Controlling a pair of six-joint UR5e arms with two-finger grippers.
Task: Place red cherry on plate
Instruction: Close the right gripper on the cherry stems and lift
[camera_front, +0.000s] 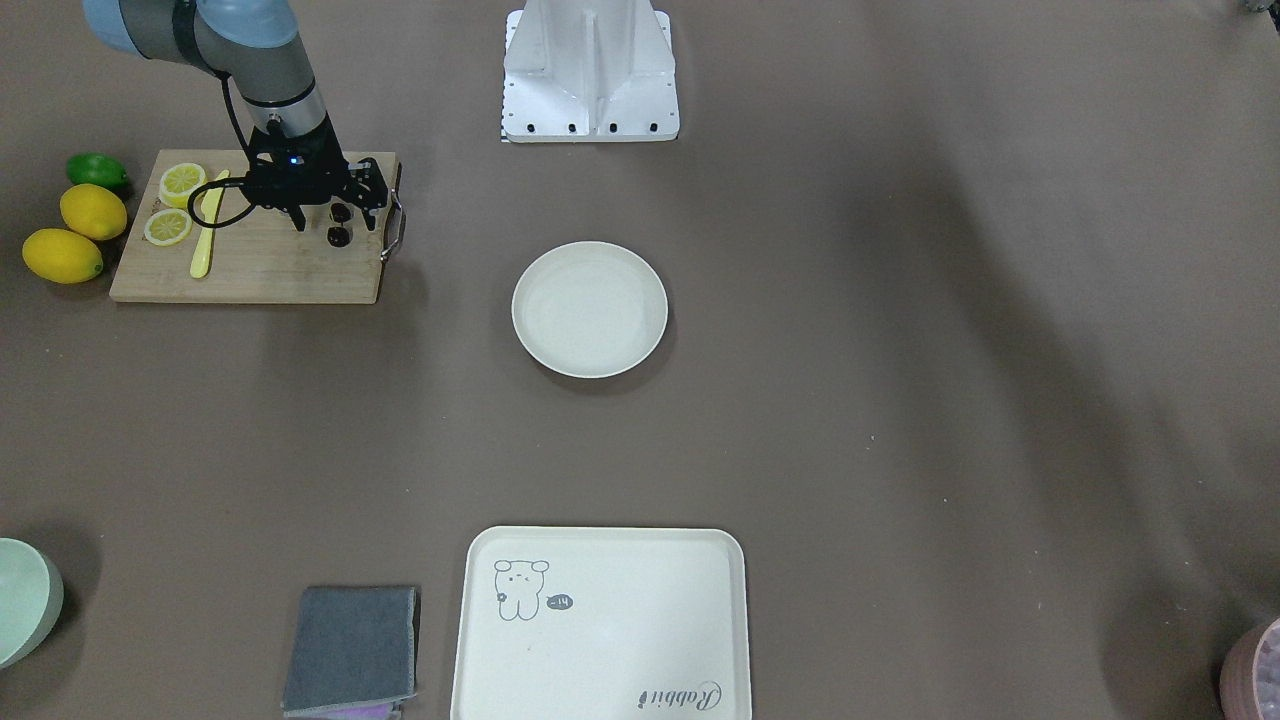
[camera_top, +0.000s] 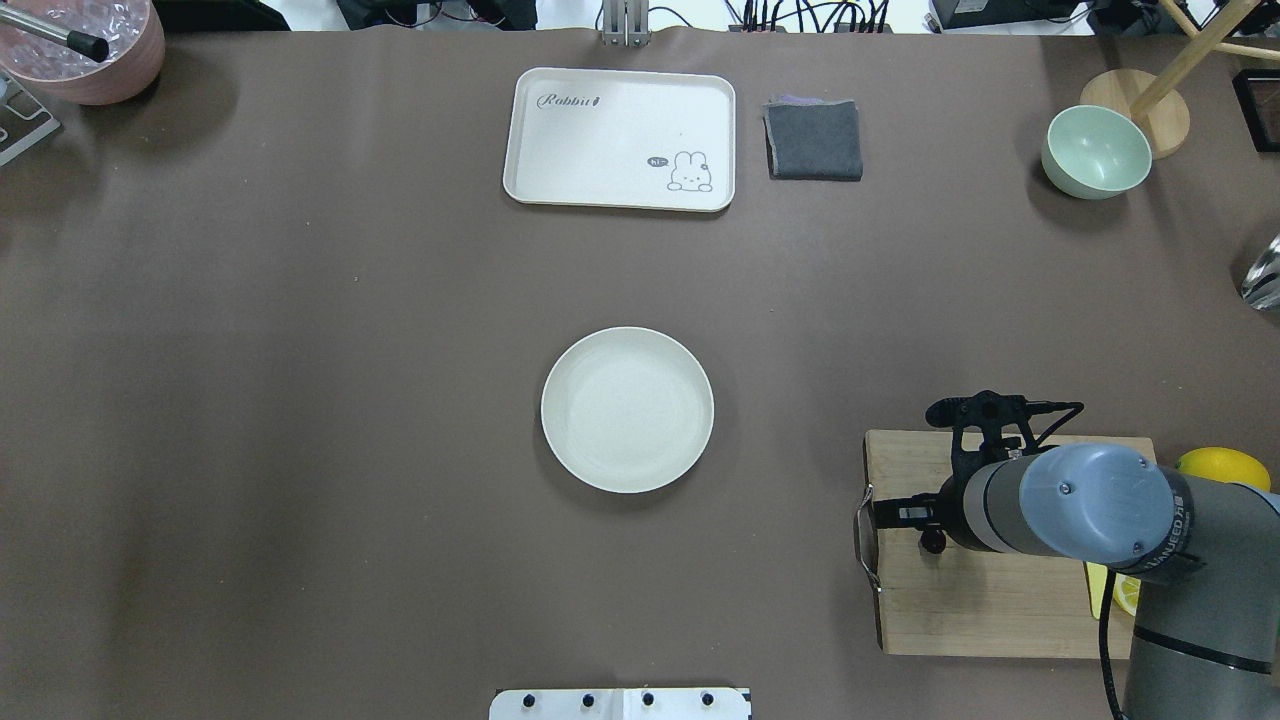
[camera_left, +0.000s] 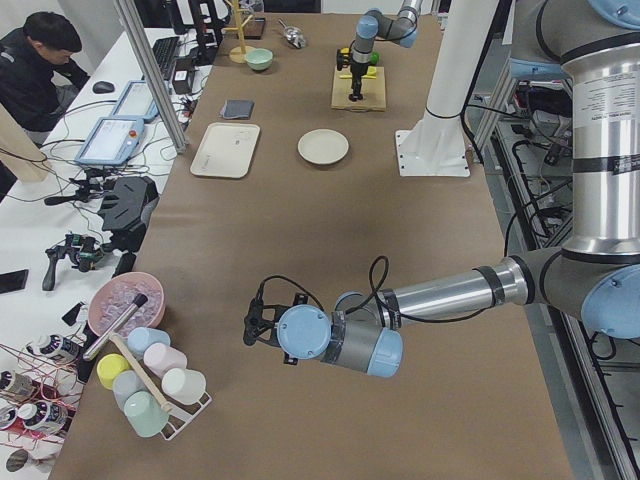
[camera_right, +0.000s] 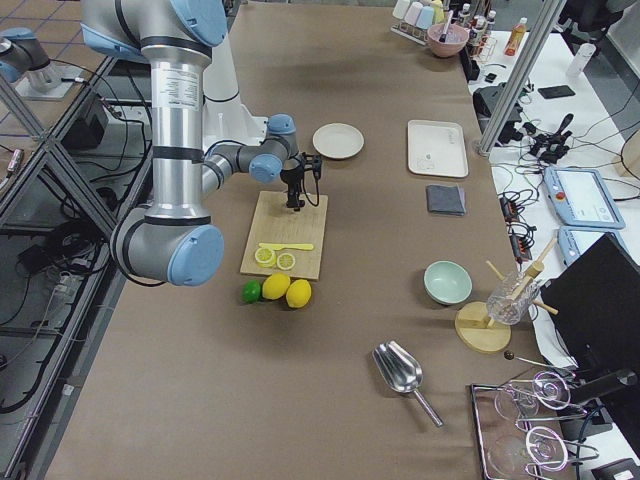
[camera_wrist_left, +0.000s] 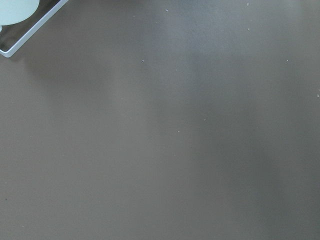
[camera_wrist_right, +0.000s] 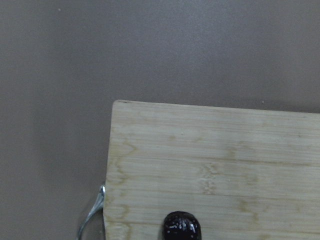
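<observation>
lime (camera_front: 97, 171) and lemons (camera_front: 93, 211): grouped on the surface (camera_front: 900, 350) at the far left of the front-facing view.
cutting board (camera_front: 250, 275): just right of the fruit. Lemon slices (camera_front: 183, 184) and a yellow knife (camera_front: 207, 230) fill its left half. Its metal handle (camera_front: 397, 225) sits on the right short edge.
right pincer (camera_front: 336, 222): spread, pointing down over the handle end of the board.
red cherry (camera_front: 339, 237): on the board between the pincer's two fingers, close to the handle edge. Neither finger visibly touches it.
grey cloth (camera_front: 352, 648): folded, at the view's bottom edge.
plate (camera_front: 589, 309): alone mid-surface, with bare brown surface all round its rim and a clear strip between it and the board's handle.
tray (camera_front: 600, 640): below the plate at the bottom edge, just right of the cloth.
right half: open surface out to the view's right edge.
left pincer (camera_left: 250, 328): seen only in the left side view, well apart from the plate. It is spread.
</observation>
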